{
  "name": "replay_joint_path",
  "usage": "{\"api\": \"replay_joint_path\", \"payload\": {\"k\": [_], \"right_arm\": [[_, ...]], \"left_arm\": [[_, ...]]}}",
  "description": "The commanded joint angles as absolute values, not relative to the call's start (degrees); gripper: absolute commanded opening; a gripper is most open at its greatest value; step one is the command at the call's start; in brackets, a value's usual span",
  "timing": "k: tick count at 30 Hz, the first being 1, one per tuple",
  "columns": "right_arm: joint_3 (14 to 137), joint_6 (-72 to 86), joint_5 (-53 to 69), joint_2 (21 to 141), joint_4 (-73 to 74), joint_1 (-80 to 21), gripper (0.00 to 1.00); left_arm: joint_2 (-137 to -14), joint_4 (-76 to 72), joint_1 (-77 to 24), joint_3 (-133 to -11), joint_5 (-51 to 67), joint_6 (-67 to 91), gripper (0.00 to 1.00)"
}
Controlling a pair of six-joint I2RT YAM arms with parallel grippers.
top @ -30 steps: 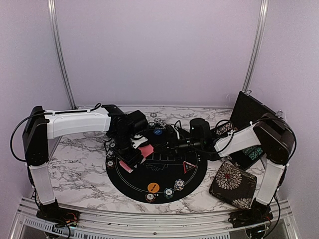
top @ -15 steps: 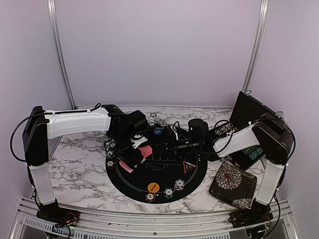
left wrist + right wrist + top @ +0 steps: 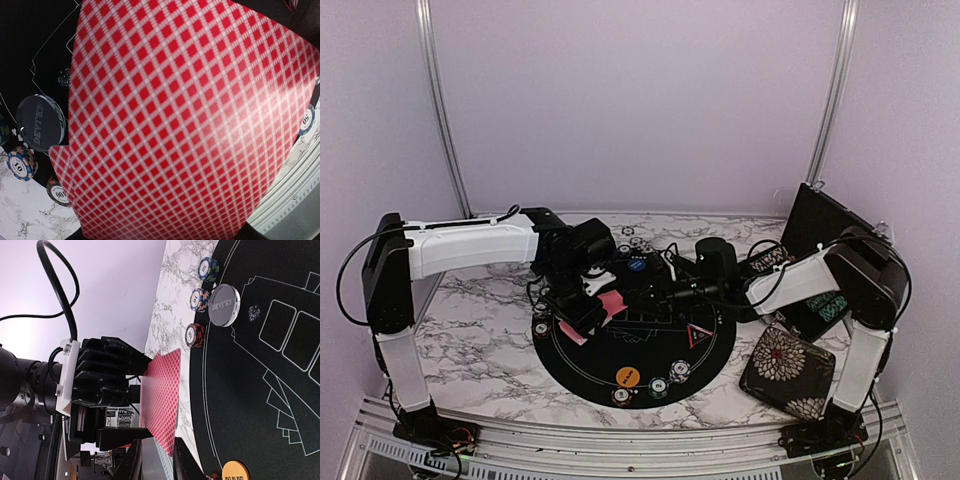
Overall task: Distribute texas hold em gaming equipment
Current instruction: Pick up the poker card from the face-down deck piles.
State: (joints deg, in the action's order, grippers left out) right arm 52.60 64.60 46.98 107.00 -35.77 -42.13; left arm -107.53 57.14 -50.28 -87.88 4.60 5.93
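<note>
Done setting chip stacks [image 3: 678,372] and button discs [image 3: 628,377] round mat [image 3: 610,352]. Holding playing cards [image 3: 611,303] in left gripper [image 3: 595,310]; can't tell grip for right gripper [image 3: 658,293] at card edge. Dealing pending.

Light is soft and even, and shadows are faint. In the left wrist view the close playing cards [image 3: 185,125] blur, with perhaps slight glare at right.

The playing cards [image 3: 190,125] show a red-and-white diamond lattice. The round mat [image 3: 582,372] is black with thin white outlines, the desk [image 3: 480,340] white marble veined grey. One button disc [image 3: 628,377] is orange; the pouch [image 3: 787,368] dark with pale flowers.
</note>
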Motion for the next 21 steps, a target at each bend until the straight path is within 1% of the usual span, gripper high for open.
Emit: {"api": "replay_joint_path", "payload": {"k": [1, 8, 13, 17, 21], "right_arm": [[54.73, 63.95, 46.85, 108.31, -35.64, -42.65, 0.21], [55.24, 64.09, 46.93, 109.19, -35.93, -42.78, 0.22], [55.85, 64.43, 47.02, 109.92, -36.34, -42.93, 0.21], [56.41, 64.71, 47.1, 110.28, -36.65, -42.99, 0.19], [56.77, 64.86, 47.18, 110.54, -36.69, -43.13, 0.14]], "left_arm": [[-105.17, 57.22, -50.01, -88.51, 5.36, 5.19, 0.47], [-104.87, 57.22, -50.02, -88.29, 5.27, 5.03, 0.47], [-104.59, 57.21, -50.02, -88.07, 5.33, 5.08, 0.47], [-104.5, 57.15, -50.01, -87.83, 5.36, 5.04, 0.47], [-104.5, 57.13, -50.02, -87.72, 5.36, 5.06, 0.47]]}}
